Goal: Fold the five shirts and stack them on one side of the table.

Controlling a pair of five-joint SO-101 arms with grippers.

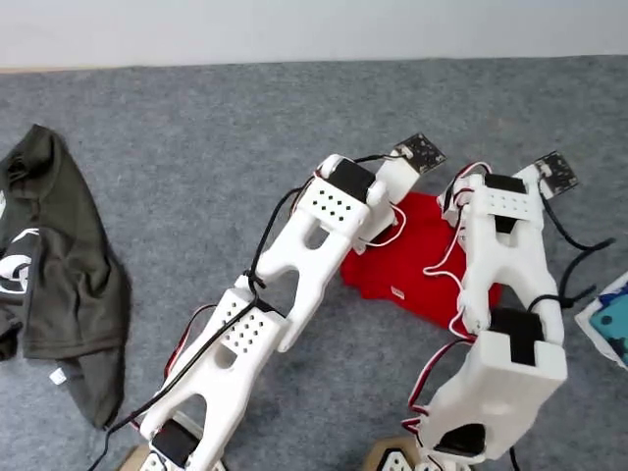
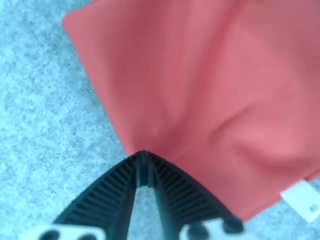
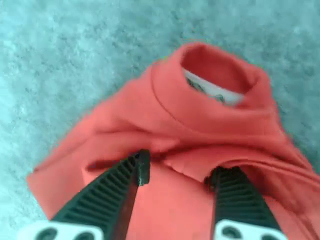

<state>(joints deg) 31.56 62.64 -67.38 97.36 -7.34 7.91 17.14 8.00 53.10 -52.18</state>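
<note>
A red shirt [image 1: 417,245] lies crumpled on the grey table between my two arms. My left arm [image 1: 334,201] comes in over its left side. In the left wrist view my left gripper [image 2: 142,157] is shut on the red shirt's [image 2: 210,90] edge, and folds fan out from the pinch. My right arm [image 1: 505,245] stands over the shirt's right side. My right gripper [image 3: 180,172] is open just above the red shirt [image 3: 200,120], a little in front of its collar [image 3: 220,75], where a white label shows. Its fingers straddle a ridge of cloth.
A dark olive shirt [image 1: 59,265] with a white print lies spread at the table's left edge. A white and teal garment [image 1: 608,319] pokes in at the right edge. The grey felt table top [image 1: 196,147] runs back to a white wall.
</note>
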